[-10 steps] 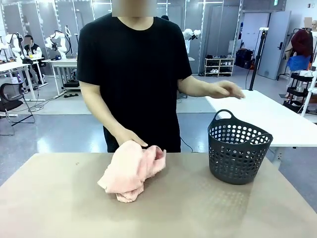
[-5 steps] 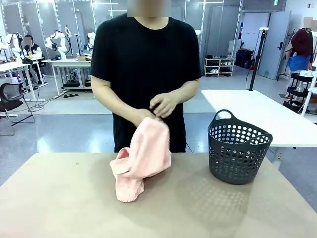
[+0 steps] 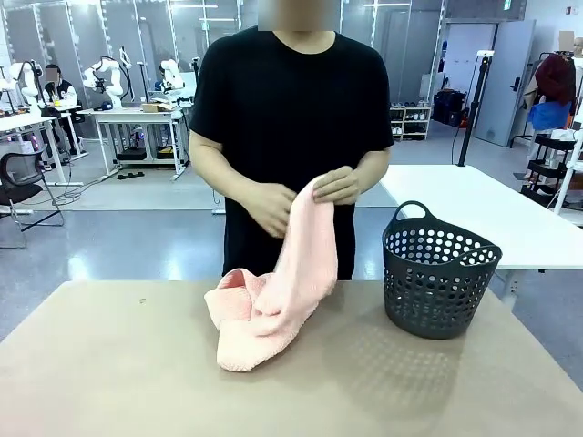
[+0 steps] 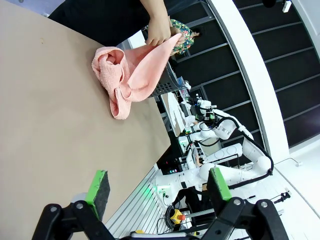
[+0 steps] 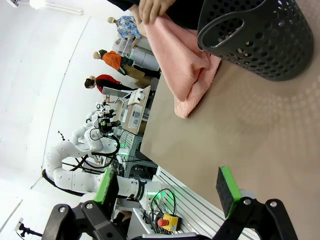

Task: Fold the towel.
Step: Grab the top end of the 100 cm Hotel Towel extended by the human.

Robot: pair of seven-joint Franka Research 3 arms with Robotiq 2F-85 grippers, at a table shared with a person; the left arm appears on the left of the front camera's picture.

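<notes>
The salmon-pink towel (image 3: 273,296) lies bunched on the far middle of the table, one corner lifted. The person's hand (image 3: 338,185) holds that raised corner at waist height; the other hand (image 3: 271,208) is beside it. In the left wrist view the towel (image 4: 131,80) lies far off, and my left gripper (image 4: 159,187) stands open over bare table with nothing between its green pads. In the right wrist view the towel (image 5: 185,70) shows beside the basket, and my right gripper (image 5: 169,187) is open too, well short of it.
A dark grey perforated basket (image 3: 438,270) stands on the table's right side, close to the towel; it also shows as the basket (image 5: 260,35) in the right wrist view. The brown table (image 3: 118,382) has wide free room at the near side and left.
The person has stepped to the right and pulled one corner of the towel higher, stretching it up from the heap. The basket has not moved.
</notes>
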